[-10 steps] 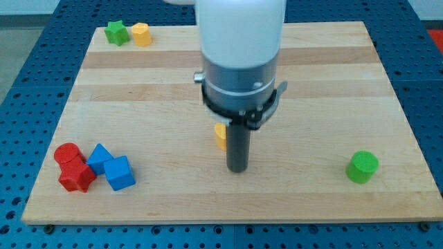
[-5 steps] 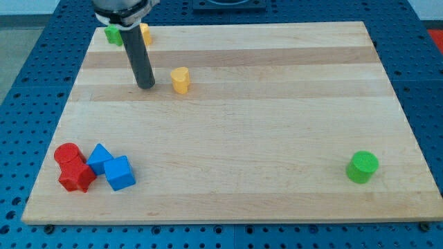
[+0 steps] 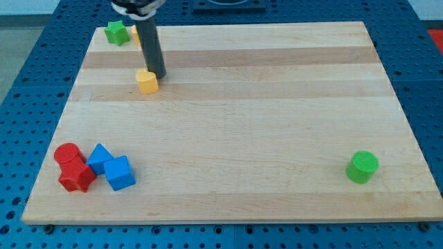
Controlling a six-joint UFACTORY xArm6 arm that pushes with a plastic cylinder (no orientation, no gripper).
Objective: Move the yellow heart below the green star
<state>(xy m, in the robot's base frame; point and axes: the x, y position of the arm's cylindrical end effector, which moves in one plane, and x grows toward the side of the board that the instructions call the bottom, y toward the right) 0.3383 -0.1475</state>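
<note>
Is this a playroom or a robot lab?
Probably a robot lab: a wooden board sits on a blue table full of bolt holes, and my tip touches the yellow heart among toy-like blocks.

There are no words, letters, numbers or signs to read anywhere here. The wooden board [image 3: 277,104] is plain, the coloured blocks have nothing written on them, and the blue table [image 3: 21,104] with little holes has no label.
</note>
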